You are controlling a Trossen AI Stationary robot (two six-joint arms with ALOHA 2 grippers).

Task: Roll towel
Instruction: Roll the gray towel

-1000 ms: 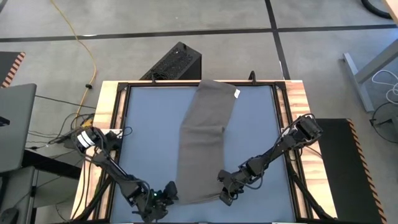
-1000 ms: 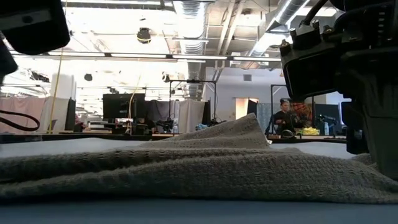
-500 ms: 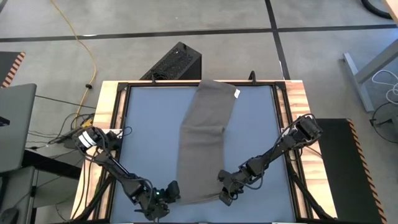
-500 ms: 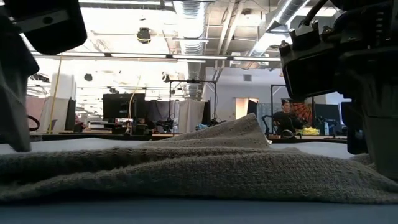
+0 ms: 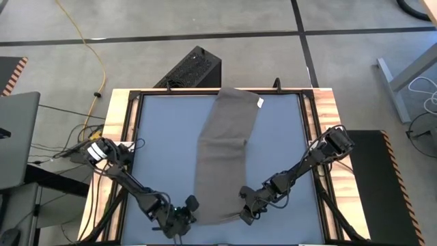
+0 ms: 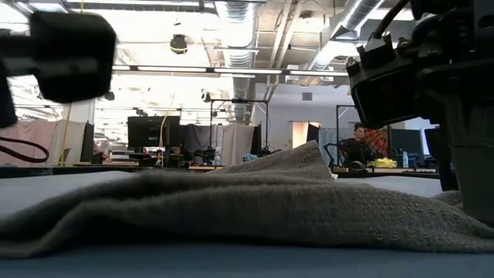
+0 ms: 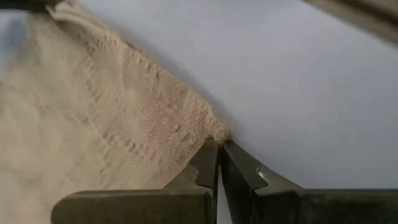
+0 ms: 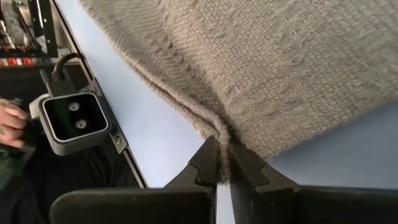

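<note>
- Towel (image 5: 225, 160), a long taupe strip, lies flat down the middle of the blue bench (image 5: 164, 137), its small white tag (image 5: 260, 102) at the end farthest from both pincers.
- Left pincer (image 5: 183, 217) sits at the near end's left corner, shut just beside the cloth; the left wrist view shows its tips pressed together with the corner only reaching them.
- Right pincer (image 5: 246, 216) is at the near end's right corner, clenched on a pinch of towel edge, as its wrist view shows.
- Step in hand, by my reading: gripping the near end to start the roll; no turn of cloth is formed yet.
- Next move likely calls for opening the left pincer to take hold of its corner, while the right one keeps its hold.
</note>
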